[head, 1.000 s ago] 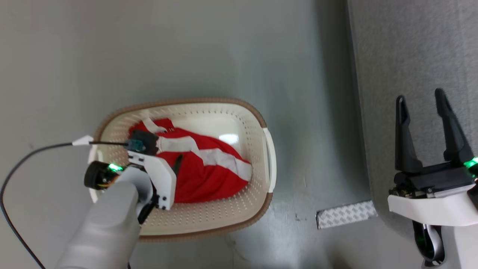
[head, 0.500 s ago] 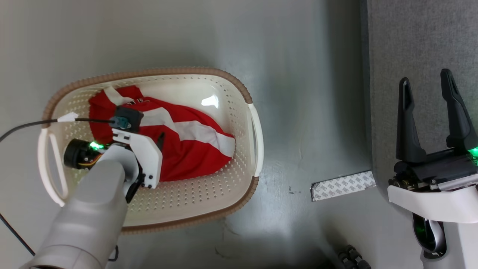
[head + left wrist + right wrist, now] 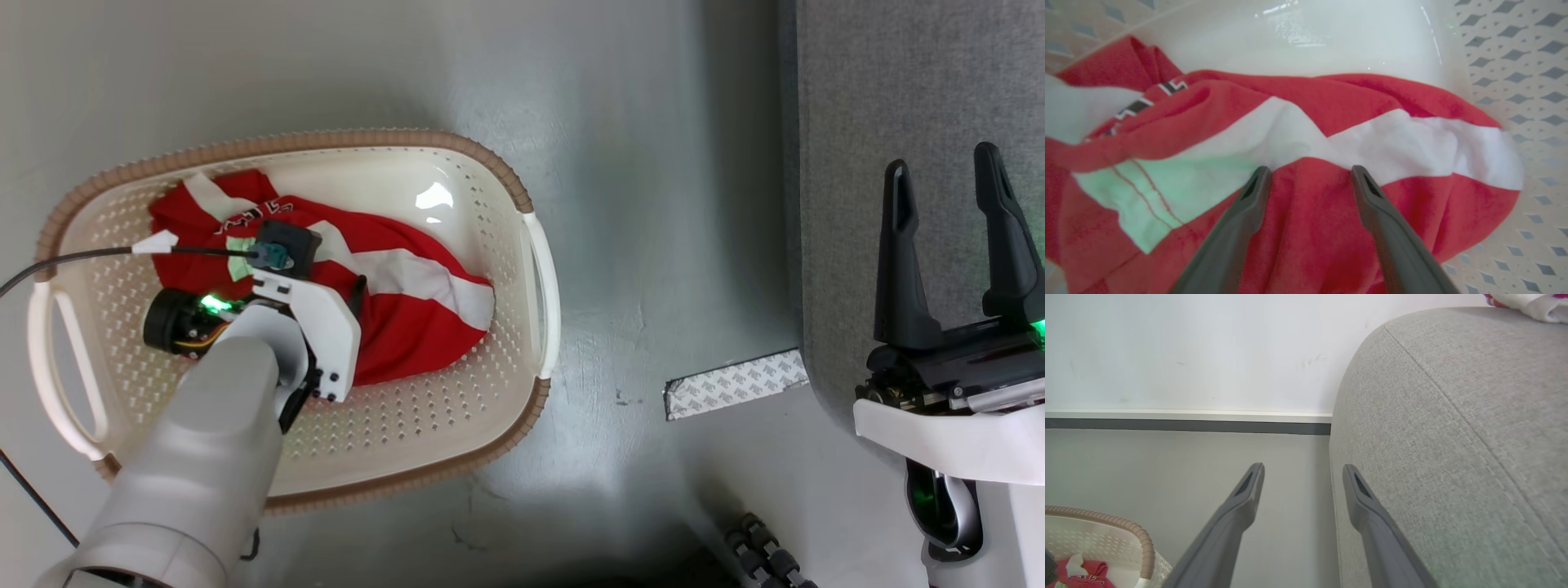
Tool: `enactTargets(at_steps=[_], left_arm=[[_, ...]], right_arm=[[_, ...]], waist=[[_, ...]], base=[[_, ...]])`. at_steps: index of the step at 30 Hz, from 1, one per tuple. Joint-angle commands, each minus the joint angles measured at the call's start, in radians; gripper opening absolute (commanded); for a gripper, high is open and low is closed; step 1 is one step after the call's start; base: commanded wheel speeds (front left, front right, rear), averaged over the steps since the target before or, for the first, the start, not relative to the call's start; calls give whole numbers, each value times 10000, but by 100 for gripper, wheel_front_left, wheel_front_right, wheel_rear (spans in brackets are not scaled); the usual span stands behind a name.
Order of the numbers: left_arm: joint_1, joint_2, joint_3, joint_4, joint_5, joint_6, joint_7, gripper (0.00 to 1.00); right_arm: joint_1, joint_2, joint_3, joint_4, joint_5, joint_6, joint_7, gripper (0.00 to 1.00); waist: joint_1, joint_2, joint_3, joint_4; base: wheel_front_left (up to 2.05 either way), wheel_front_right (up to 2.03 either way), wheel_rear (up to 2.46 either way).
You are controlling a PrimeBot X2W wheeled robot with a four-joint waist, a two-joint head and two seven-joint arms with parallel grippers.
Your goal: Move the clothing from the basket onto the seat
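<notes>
Clothing [image 3: 424,327] bunched in basket [image 3: 424,441], nothing gripped; left gripper [image 3: 1309,171] spread wide, tips at red fold; shallow pinch risks catching one thin layer, fabric slipping out or dragging basket on lift; right gripper [image 3: 943,159] open near seat [image 3: 898,82]

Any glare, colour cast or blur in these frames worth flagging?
Head view: sharp, with a white glare spot on the basket bottom and sheen on the floor. Left wrist view: green tint on a white panel of the clothing, soft focus toward the left edge, glare on the basket bottom. Right wrist view: even light, sofa weave crisp.
</notes>
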Motion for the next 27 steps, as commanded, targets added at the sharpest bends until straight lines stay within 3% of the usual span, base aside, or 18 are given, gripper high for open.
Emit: enactTargets(at_steps=[1, 9, 10, 11, 12, 19, 27], left_arm=[[-95, 51, -16, 53, 68, -35, -7, 100], [-38, 51, -246, 117, 109, -58, 47, 100], [-15, 20, -294, 122, 138, -76, 17, 49], [5, -14, -361, 124, 165, -98, -53, 12], [57, -76, -465, 124, 174, -137, -134, 0], [-51, -333, -601, -38, -6, -202, -689, 0], [586, -812, -564, -177, -450, -230, -1604, 0]], right_arm=[[-36, 3, -16, 59, 57, -22, 14, 100], [84, 4, -6, 57, 104, -22, 19, 100], [109, 4, -25, 50, 86, -22, 19, 100], [132, 4, -50, 53, 69, -22, 19, 100], [157, 3, -94, 86, 27, -24, 19, 100], [26, -29, -285, 204, -104, -30, 16, 100], [281, -14, -427, 661, -596, -27, 11, 100]], waist=[[0, 0, 61, -21], [0, 0, 313, -83], [0, 0, 319, -80], [0, 0, 321, -81], [0, 0, 306, -84], [0, 0, -123, 108], [0, 0, -1986, 776]], base=[[0, 0, 0], [0, 0, 0], [0, 0, 0], [0, 0, 0], [0, 0, 0], [0, 0, 0], [0, 0, 0]])
